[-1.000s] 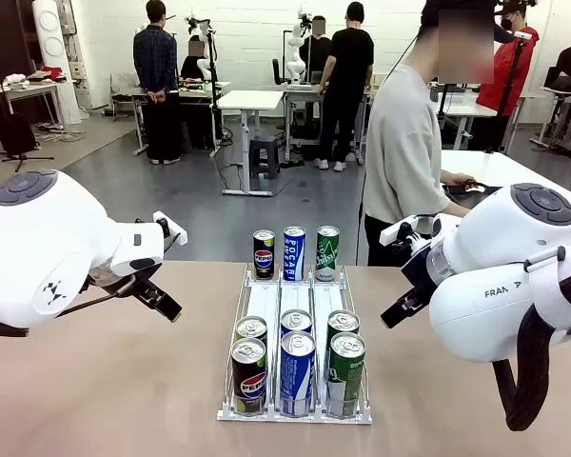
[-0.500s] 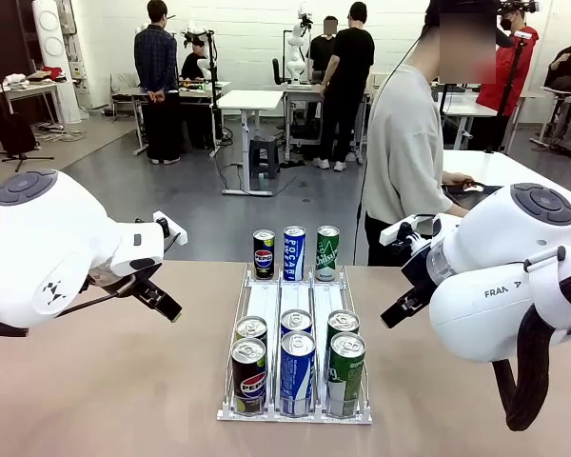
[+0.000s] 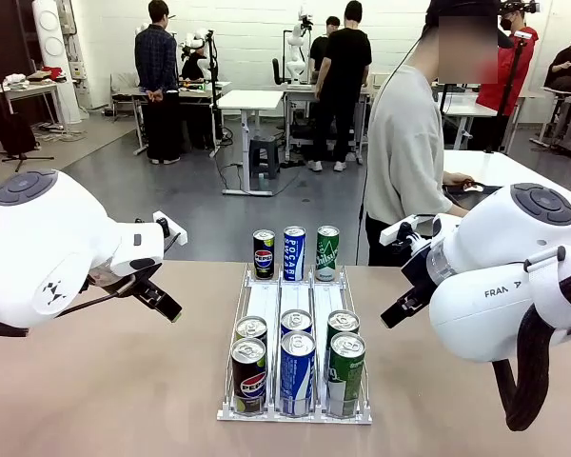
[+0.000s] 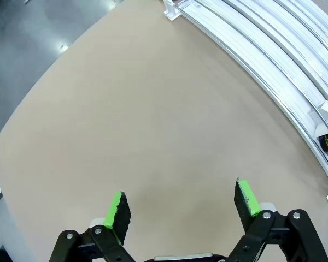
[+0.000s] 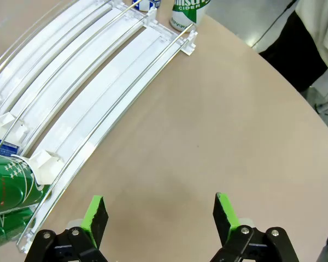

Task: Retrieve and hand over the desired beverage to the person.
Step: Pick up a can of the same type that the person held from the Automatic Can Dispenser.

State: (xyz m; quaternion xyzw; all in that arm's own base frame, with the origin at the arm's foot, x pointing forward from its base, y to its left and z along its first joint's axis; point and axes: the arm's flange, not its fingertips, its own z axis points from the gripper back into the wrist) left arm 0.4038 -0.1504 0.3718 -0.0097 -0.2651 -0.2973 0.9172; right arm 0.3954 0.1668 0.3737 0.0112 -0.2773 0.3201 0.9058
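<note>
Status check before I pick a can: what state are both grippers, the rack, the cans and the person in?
rack: three lanes, middle stretches bare.
near cans: upright, two deep in each lane.
far cans: upright, one per lane.
left gripper: open, empty, over bare table.
right gripper: open, empty, beside the rack.
person: standing side-on at the far edge, reaching away from the rack.

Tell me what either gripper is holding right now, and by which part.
Nothing is held. The left gripper and right gripper both stand open over bare table, beside the can rack.
</note>
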